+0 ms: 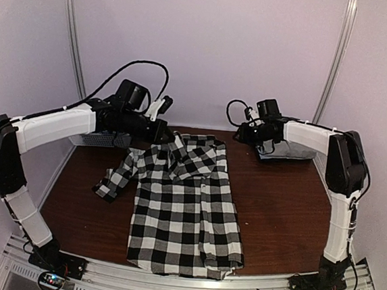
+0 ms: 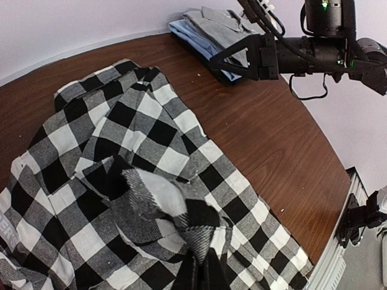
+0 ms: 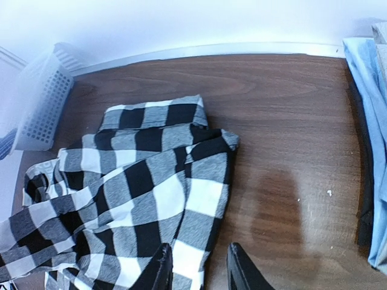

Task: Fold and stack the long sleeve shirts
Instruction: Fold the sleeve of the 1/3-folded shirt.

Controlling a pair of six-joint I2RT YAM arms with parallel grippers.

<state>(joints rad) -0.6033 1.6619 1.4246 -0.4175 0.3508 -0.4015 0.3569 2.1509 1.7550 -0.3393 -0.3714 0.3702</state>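
- The left gripper (image 2: 202,273) is cut by the bottom edge, its tips buried in a fold of the checked shirt (image 2: 151,175).
- The lettering (image 2: 5,222) on the checked shirt is cut by the left edge and unreadable.
- The folded grey and light blue shirts (image 2: 202,27), beyond the checked shirt, sit partly behind the right gripper (image 2: 221,59).
- The white basket (image 3: 36,103), left of the checked shirt, is cut off.

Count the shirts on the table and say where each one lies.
3. A checked shirt lies spread in the middle of the table; a grey shirt sits on a light blue shirt at the far right corner. More may be hidden underneath them.
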